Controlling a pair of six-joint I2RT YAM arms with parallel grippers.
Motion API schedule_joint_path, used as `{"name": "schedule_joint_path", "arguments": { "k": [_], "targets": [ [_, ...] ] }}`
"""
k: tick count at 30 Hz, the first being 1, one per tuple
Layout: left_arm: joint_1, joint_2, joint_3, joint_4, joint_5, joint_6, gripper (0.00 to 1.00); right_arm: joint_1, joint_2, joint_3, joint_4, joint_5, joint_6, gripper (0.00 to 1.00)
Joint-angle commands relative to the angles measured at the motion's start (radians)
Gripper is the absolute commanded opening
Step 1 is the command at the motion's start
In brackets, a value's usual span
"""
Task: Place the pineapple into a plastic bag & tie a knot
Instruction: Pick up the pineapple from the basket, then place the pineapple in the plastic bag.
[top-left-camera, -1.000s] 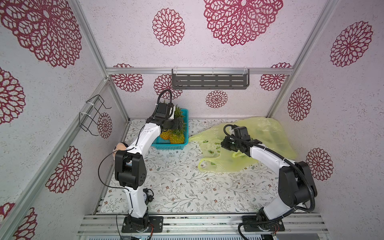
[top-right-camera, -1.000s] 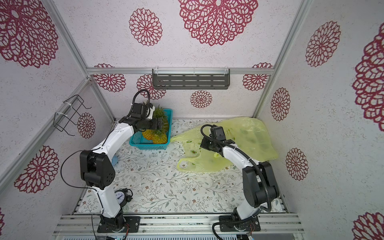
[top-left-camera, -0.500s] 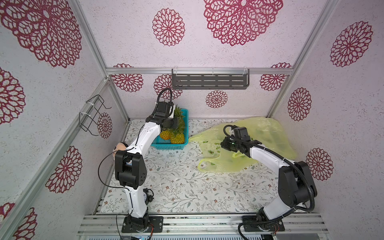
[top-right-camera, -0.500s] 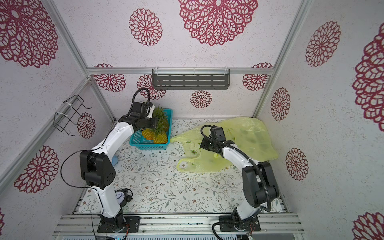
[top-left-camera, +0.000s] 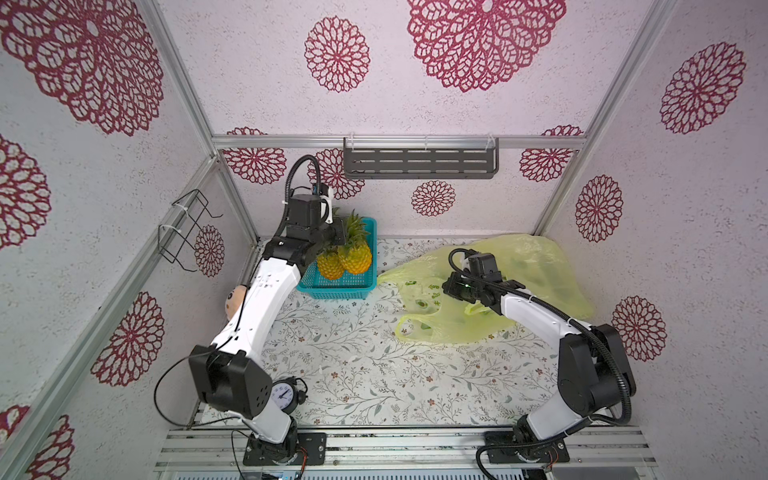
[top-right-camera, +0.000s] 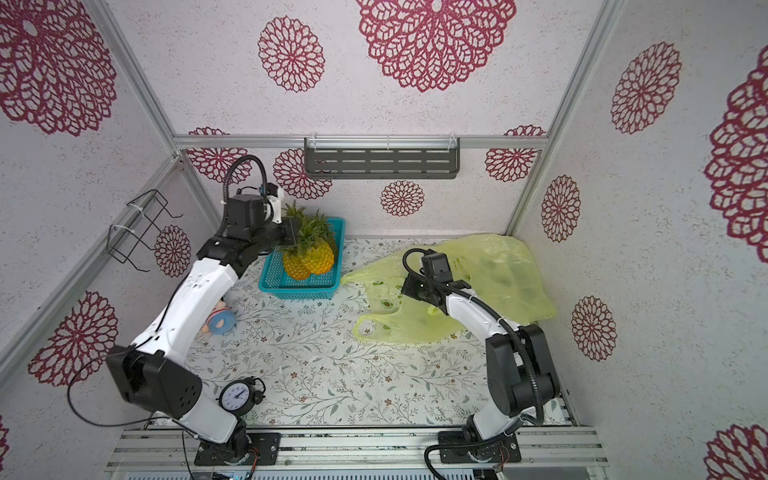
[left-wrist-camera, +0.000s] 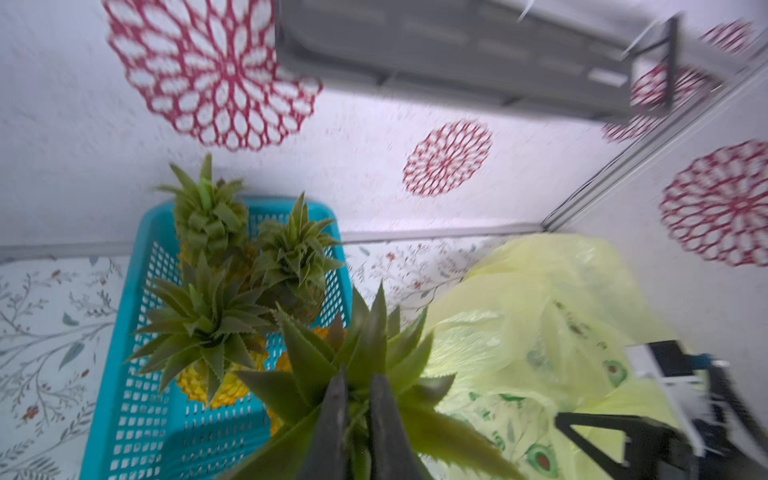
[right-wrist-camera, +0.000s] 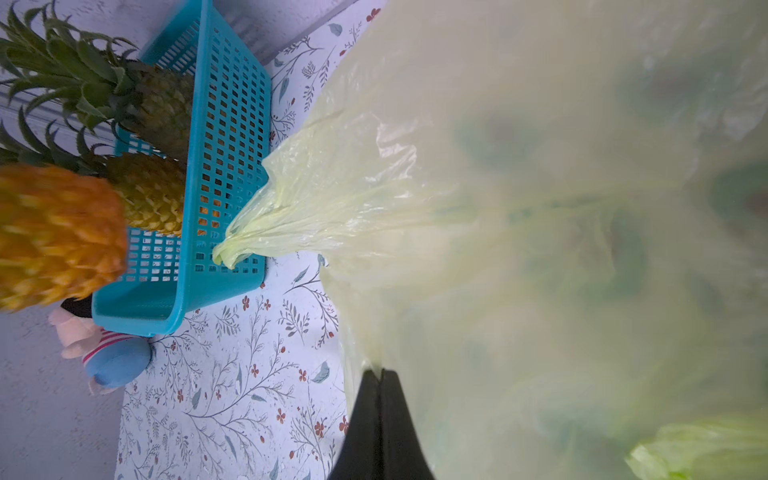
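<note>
The pineapple (left-wrist-camera: 365, 340) is hanging by its crown over the blue basket (top-left-camera: 336, 286) at the far left of the table (top-left-camera: 353, 353). The left gripper (left-wrist-camera: 356, 380) is pinching the leaves, jaws nearly together. 3 other pineapples (left-wrist-camera: 203, 324) are sitting in the basket. To the right, the right gripper (right-wrist-camera: 380, 376) is clamping a fold of the yellow plastic bag (top-left-camera: 536, 266), jaws tight. This is looking like the carry step: the fruit needs swinging right into an opened mouth. That mouth is proving hard to make out, and in both top views the left jaws are hiding behind the wrist.
</note>
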Motion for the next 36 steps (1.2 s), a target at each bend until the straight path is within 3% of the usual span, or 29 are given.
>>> {"name": "schedule_joint_path", "arguments": {
  "k": [1,6,14,27,36],
  "targets": [
    [-0.016,-0.087,-0.05,0.175,0.107,-0.075,0.0,-0.006,-0.048,-0.004,0.028,-0.019,0.025,0.0],
    [-0.071,-0.138,-0.169,0.283,0.261,-0.171,0.0,-0.01,-0.06,0.024,0.034,-0.093,0.038,0.0],
    [-0.134,-0.071,-0.301,0.493,0.299,-0.263,0.0,-0.016,-0.094,0.044,0.05,-0.235,0.086,0.0],
    [-0.173,0.203,-0.266,0.826,0.202,-0.299,0.0,-0.037,-0.176,0.024,-0.001,-0.309,0.102,0.0],
    [-0.24,0.384,-0.16,0.884,0.121,-0.16,0.0,-0.064,-0.19,-0.026,-0.002,-0.282,0.103,0.0]
  ]
}}
